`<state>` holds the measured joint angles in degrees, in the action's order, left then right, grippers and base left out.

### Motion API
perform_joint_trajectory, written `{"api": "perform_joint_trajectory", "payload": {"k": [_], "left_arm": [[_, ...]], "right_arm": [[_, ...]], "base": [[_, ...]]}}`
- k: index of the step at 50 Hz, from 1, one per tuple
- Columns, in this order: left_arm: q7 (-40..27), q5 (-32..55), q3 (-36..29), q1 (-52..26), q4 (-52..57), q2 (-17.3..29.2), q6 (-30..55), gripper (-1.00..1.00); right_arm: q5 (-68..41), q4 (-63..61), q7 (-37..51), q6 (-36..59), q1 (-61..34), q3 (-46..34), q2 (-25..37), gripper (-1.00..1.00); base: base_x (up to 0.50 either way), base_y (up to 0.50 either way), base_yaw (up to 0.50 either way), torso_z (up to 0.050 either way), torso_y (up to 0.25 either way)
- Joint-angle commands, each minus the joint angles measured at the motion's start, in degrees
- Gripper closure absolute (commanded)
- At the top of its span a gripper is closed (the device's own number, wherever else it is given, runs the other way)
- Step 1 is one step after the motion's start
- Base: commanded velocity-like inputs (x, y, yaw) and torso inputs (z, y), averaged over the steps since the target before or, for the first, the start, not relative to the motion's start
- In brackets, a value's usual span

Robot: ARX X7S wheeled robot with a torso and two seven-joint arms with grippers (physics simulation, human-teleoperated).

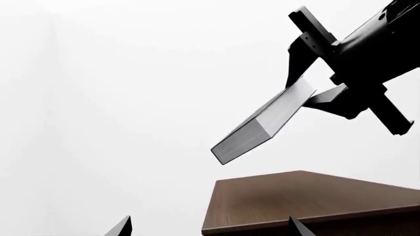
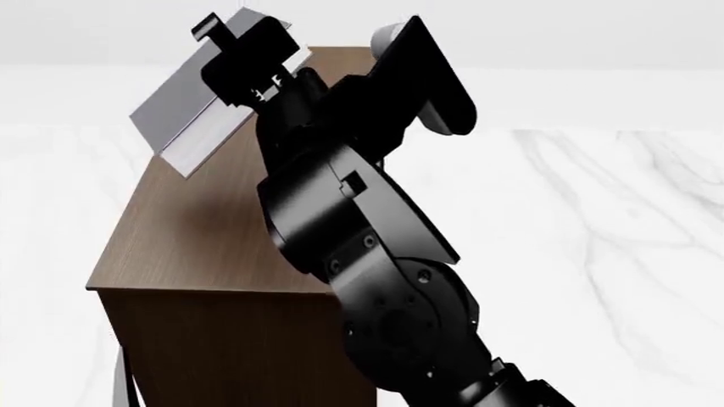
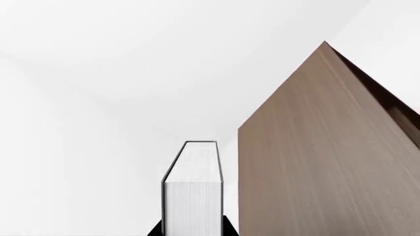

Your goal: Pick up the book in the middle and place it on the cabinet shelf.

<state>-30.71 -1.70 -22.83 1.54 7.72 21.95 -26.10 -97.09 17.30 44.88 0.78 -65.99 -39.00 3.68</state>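
My right gripper (image 1: 308, 92) is shut on one end of the grey hardcover book (image 1: 256, 130) and holds it tilted in the air above the dark brown cabinet shelf (image 1: 315, 201). In the head view the gripper (image 2: 243, 64) holds the book (image 2: 181, 106) over the far left part of the cabinet top (image 2: 192, 220), not touching it. In the right wrist view the book's white page edges (image 3: 192, 196) stand between the jaws, beside the cabinet (image 3: 315, 162). My left gripper (image 1: 210, 231) is open and empty, low in front of the cabinet.
My right arm (image 2: 362, 254) fills the middle of the head view and hides part of the cabinet top. White marble-look floor (image 2: 611, 220) lies to the right of the cabinet. Plain white walls stand behind.
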Motion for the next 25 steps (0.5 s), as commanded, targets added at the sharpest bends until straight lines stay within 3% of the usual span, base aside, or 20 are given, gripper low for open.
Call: {"api": "perform_joint_trajectory", "payload": {"k": [1,25], "left_arm": [[1.07,-0.76,1.19,-0.05,-0.54,-1.08,-0.45,-1.0],[0.64,-0.45,1.13,-0.41,-1.01,-0.94,-0.45,-1.0]], "right_arm": [[3.47,-0.16,-2.71,-0.63,0.47,1.08,-0.66,1.0],[3.85,-3.2,-1.09,-0.92,2.18,-2.64,0.15,1.0]], "base": [[0.0,0.0,0.0,0.0,0.0],[0.0,0.0,0.0,0.0,0.002]]}}
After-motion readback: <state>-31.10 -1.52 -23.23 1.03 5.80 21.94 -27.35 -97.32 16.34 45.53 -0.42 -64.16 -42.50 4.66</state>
